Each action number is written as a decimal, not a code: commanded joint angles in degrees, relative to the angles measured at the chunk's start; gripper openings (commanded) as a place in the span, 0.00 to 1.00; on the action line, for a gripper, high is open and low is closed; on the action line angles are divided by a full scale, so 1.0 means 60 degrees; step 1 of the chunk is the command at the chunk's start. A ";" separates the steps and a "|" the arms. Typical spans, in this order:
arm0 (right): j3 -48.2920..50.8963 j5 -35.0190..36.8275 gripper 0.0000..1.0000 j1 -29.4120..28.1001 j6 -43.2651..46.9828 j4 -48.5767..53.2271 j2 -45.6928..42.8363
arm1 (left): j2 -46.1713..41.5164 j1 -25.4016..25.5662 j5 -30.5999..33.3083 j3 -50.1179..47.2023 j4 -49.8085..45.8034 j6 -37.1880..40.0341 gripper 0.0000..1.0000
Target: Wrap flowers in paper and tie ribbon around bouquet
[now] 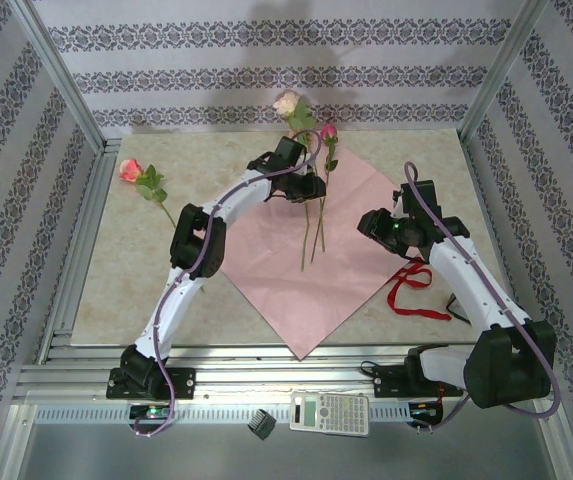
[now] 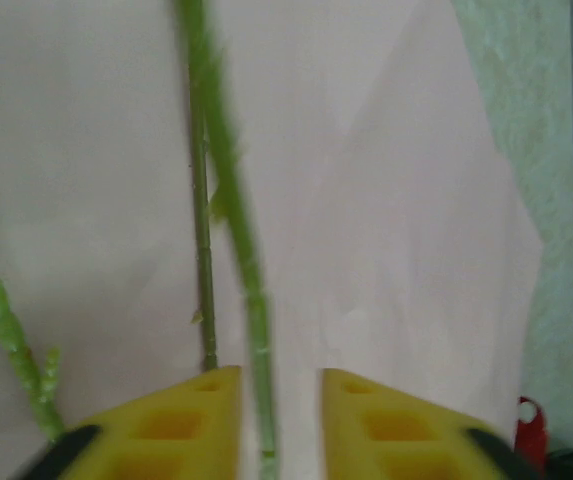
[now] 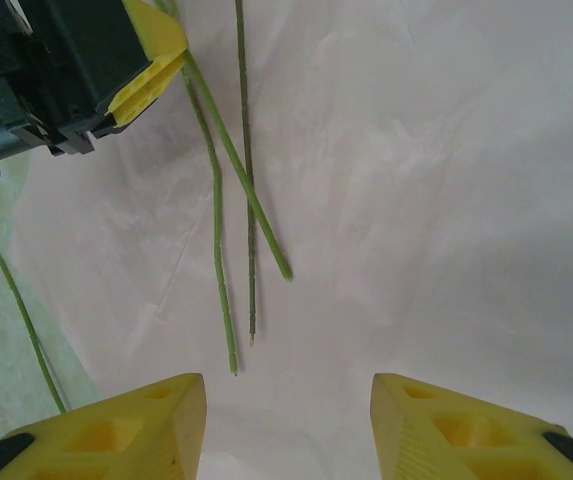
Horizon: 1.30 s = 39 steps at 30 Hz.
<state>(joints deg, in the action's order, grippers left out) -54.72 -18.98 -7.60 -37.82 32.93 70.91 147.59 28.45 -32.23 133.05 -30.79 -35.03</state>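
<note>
Your mottled beige bench (image 1: 116, 290) carries a pale pink paper (image 1: 286, 290) laid as a diamond at its middle, one corner at the near edge. A lone pink rose (image 1: 132, 171) lies on the bare top at the far left, its stem close beside the paper. The red ribbon (image 1: 413, 285) curls by the paper's right corner, and the flowers (image 1: 316, 225) rest their stems on the sheet, blooms past its far corner.
</note>
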 commanded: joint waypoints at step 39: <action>-0.1984 0.0458 0.49 -0.2309 0.0613 0.0232 0.1646 | -0.2626 -0.5799 0.3622 -0.4704 -0.4341 0.2379 0.31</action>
<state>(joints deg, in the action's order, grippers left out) -64.99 -17.21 -20.91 -34.48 33.36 80.42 130.04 -6.46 -10.61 104.66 -57.17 -22.48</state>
